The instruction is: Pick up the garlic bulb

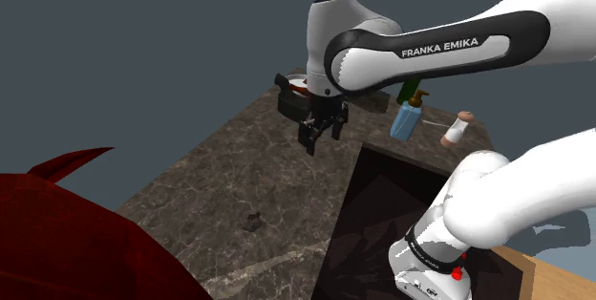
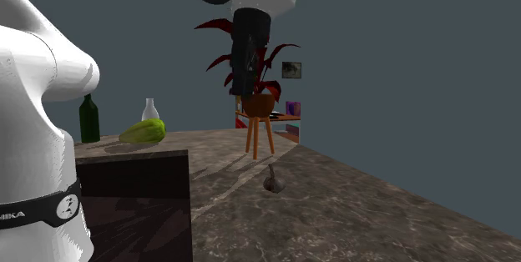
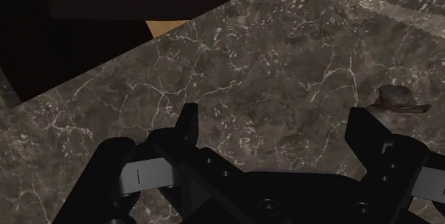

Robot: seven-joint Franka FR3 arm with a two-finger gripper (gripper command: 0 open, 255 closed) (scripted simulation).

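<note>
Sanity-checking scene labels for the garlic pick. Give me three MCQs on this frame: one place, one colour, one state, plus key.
1. The garlic bulb lies:
A) on the marbled counter
B) in a bowl
C) on the floor

2. The pump bottle at the counter's far end is:
A) red
B) blue
C) yellow

3. The gripper is:
A) shut on the bulb
B) shut on nothing
C) open

Key:
1A, in the shoulder view the bulb sits on bare counter.
2B, its body is light blue.
3C, in the wrist view the fingers stand apart with only counter between them.
</note>
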